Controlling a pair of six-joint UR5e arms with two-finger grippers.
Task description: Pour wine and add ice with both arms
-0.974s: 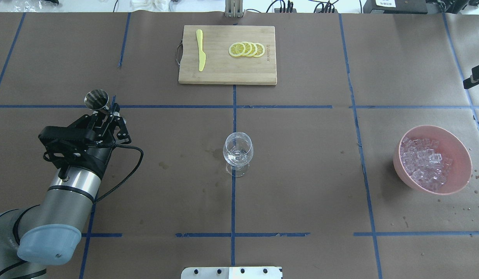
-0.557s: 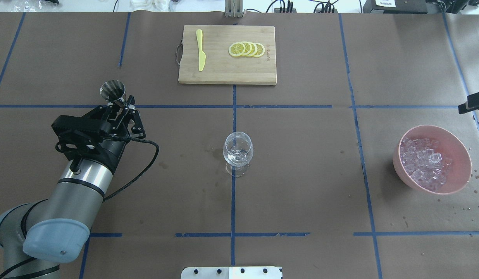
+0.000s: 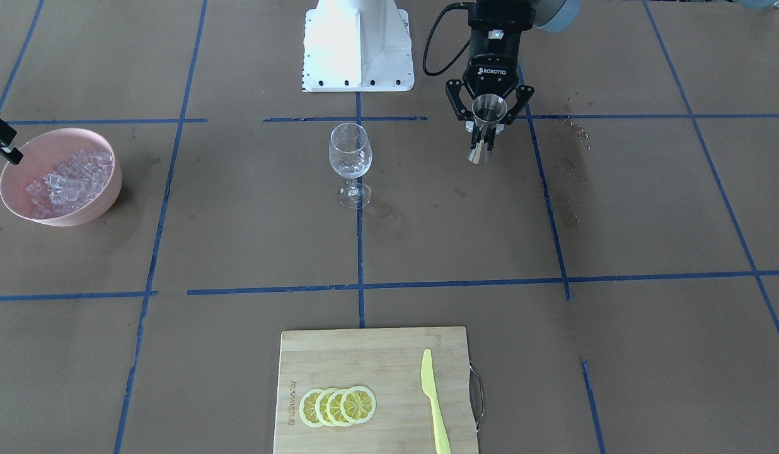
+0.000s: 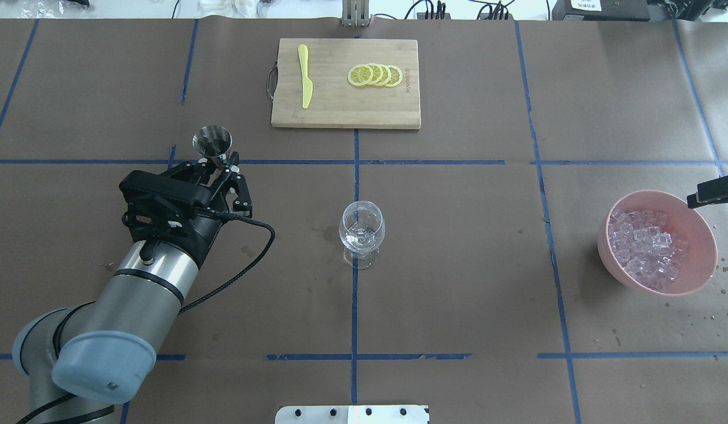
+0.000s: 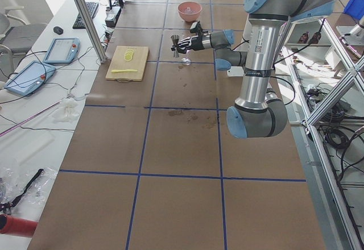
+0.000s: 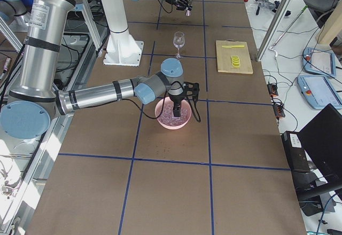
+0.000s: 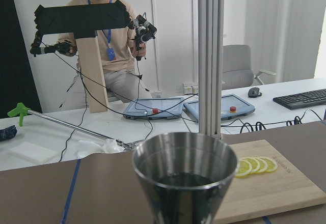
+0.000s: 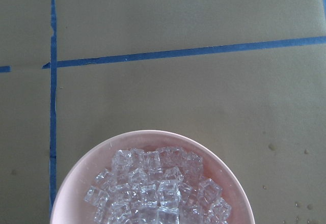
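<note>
While over the pink bowl's (image 4: 603, 248) rim, right pincer (image 4: 692, 202) above the ice (image 4: 644, 247).

The word ROBOTIQ stands in white letters on the black body of the left gripper (image 3: 484, 144). The cutting board (image 3: 364, 359) carries a burned-in mark (too small to read).

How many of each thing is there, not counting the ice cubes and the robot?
Lemon slices: 4
Yellow knife: 1
Cutting board: 1
Wine glass: 1
Metal jigger: 1
Pink bowl: 1
Total: 9
</note>
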